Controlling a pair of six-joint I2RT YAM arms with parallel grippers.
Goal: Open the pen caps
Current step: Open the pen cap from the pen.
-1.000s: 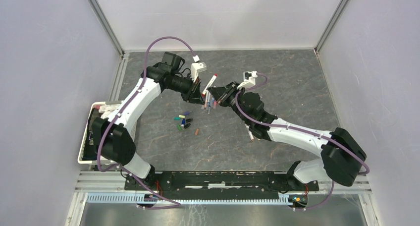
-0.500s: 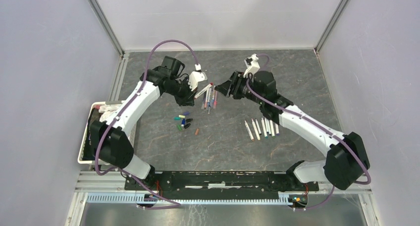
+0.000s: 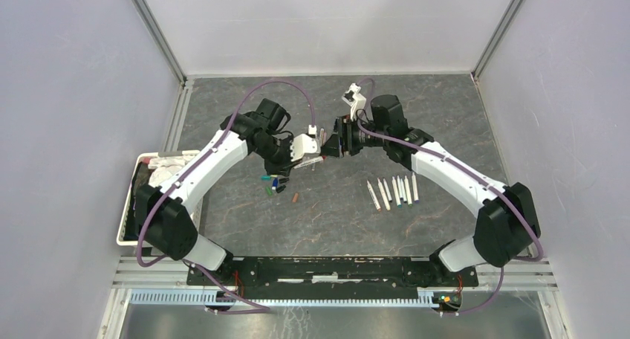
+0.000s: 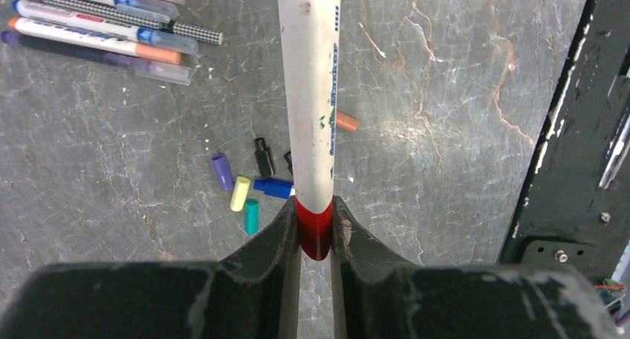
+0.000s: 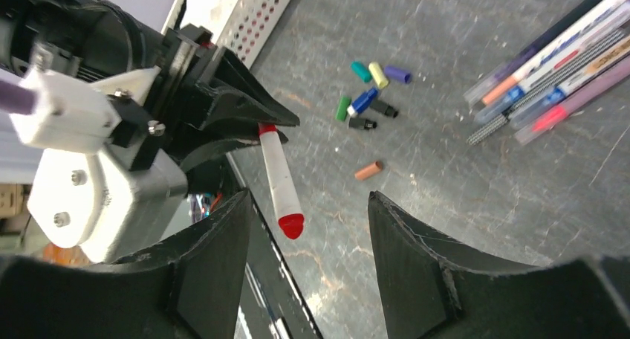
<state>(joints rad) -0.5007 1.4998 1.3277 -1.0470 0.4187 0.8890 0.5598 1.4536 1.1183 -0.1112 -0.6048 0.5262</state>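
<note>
Left tool (image 4: 315, 216) pinches the marker (image 4: 308, 94) by its red end; seen from above its long axis runs toward 3 o'clock, free tip facing the gap of the spread right tool (image 5: 308, 201)

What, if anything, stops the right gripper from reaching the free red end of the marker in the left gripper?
Probably nothing: yes, it looks reachable. The right gripper is open, and the free red end of the white marker points toward the gap between its fingers. The left gripper clamps only the other end.
</note>
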